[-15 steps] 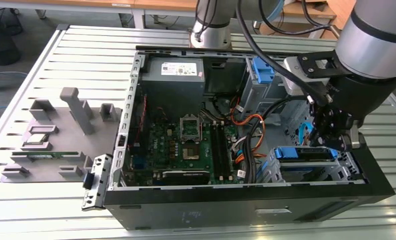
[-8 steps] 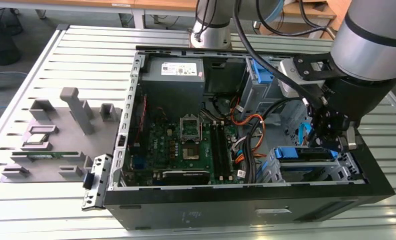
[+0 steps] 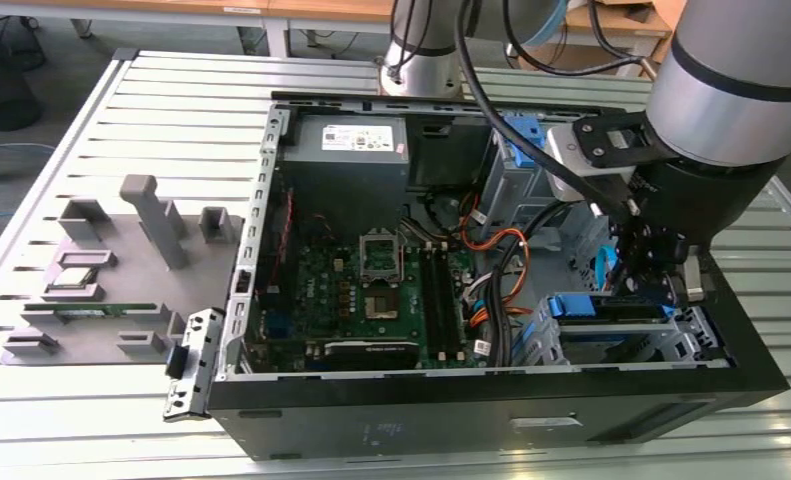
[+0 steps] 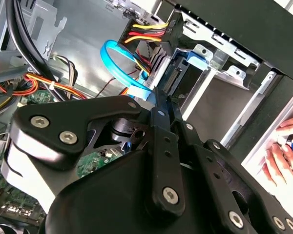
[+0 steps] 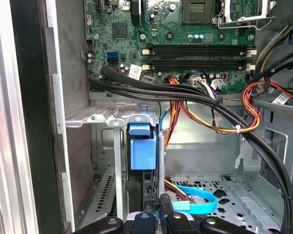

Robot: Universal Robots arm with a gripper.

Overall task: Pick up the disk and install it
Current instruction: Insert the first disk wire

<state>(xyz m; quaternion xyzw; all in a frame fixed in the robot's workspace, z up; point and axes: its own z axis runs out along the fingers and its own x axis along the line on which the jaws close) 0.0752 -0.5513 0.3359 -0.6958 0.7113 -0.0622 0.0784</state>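
Note:
The disk [image 3: 578, 304] sits in the drive cage at the front corner of the open computer case [image 3: 502, 400], and its blue rails show from above. In the first wrist view the disk [image 5: 141, 151] stands edge-on in a cage slot with its blue end facing me. My gripper [image 3: 643, 282] hangs just above the cage. Its black fingers are drawn together, so my gripper [image 5: 158, 215] is shut right behind the disk. In the second wrist view my gripper [image 4: 156, 96] has its tips at the connector end of the disk [image 4: 174, 73]. I cannot tell whether they touch.
Thick black cables [image 5: 195, 97] and orange wires [image 3: 495, 245] cross beside the cage. A blue flat cable [image 4: 118, 62] loops near the fingertips. A person's hands are beyond the case edge. A grey fixture tray [image 3: 115, 260] lies at the exterior view's left. The motherboard [image 3: 368, 280] lies on the case floor.

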